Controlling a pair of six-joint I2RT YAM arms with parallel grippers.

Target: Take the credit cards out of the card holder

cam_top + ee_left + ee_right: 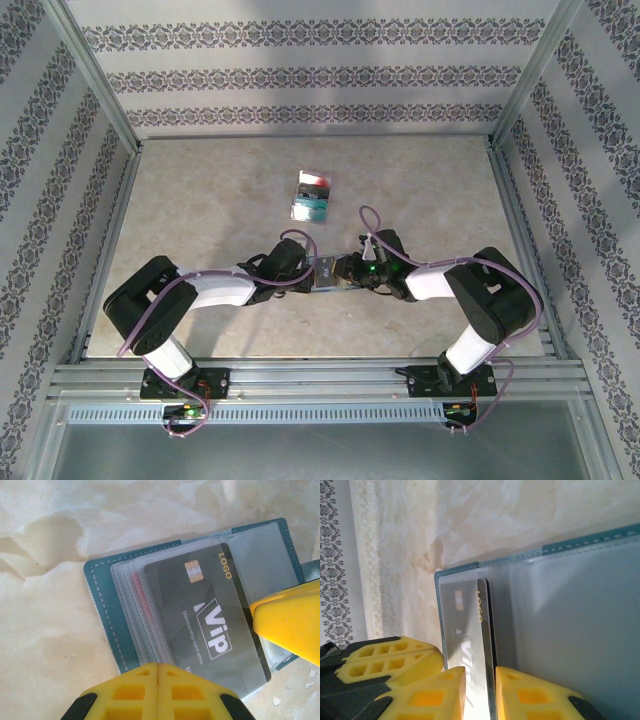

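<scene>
Right up close, the left gripper (157,672) has its yellow fingers pressed together at the near edge of the holder (102,610); can't tell if they've nipped any of it. The holder lies open on the table (200,200) between the arms, clear sleeves fanned out; the right gripper (480,690) is part open around the dark VIP card's edge; other cards (312,196) are piled further back, well apart.

One camera looks down from behind; both wrist cameras hug the card holder (101,607).
</scene>
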